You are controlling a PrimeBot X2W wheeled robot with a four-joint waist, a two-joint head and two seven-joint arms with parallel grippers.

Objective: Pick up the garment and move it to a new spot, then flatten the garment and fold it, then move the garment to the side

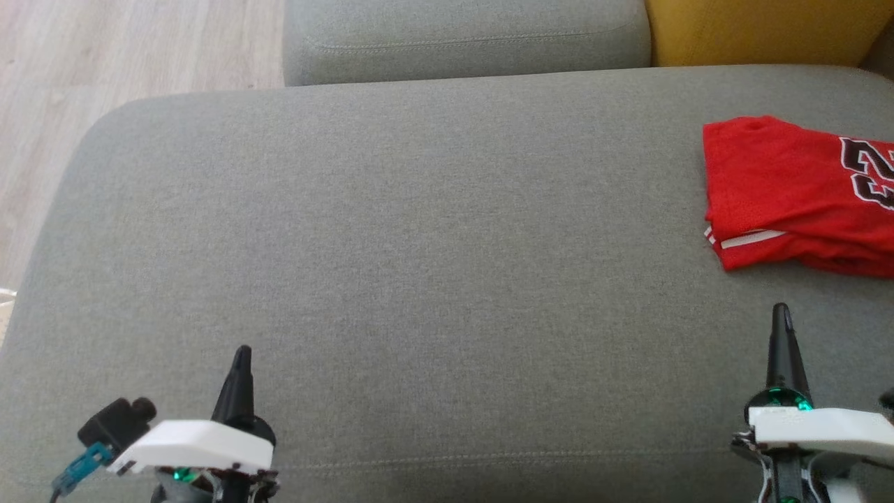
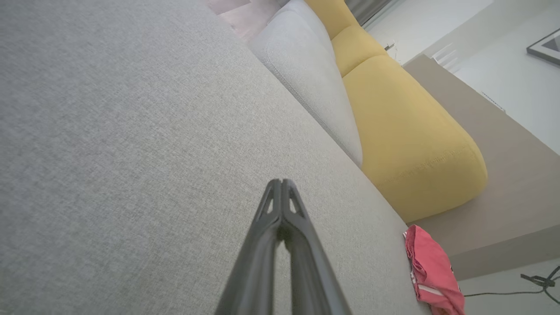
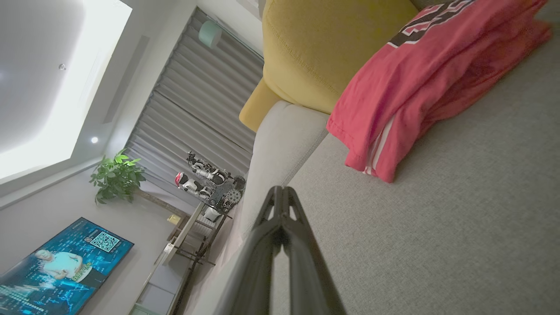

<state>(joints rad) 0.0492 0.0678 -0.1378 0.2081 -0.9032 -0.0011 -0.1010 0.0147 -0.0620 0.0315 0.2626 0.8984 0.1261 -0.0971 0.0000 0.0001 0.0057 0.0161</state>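
Both pairs of jaws are clenched and grasp nothing. In the left wrist view the two dark fingers (image 2: pixel 259 249) meet at their tips, and in the right wrist view the fingers (image 3: pixel 257 253) meet in the same way. In the head view the left jaws stand at the lower left and the right jaws at the lower right. Both point up that view, over the grey sofa seat (image 1: pixel 419 230).

One garment (image 1: pixel 775 175) is there, a red jersey, folded in several layers. It lies on the right part of the seat, just before the yellow cushion (image 1: pixel 761 31). It is near the right jaws but apart from them, a little beyond their tip, and well apart from the left jaws.

As far as it shows, its long axis runs from left to right across the head view. The right end is cut by the picture's edge, so its full length cannot be told. Its short closed edge points to the robot's left, toward the middle of the seat. White stripes show at the near left corner. Black digits with a white outline (image 1: pixel 869 171) are on the top layer, also cut by the edge.

Counted in the head view: one garment, two pairs of jaws, one grey seat, one grey back cushion (image 1: pixel 461 38), one yellow cushion.
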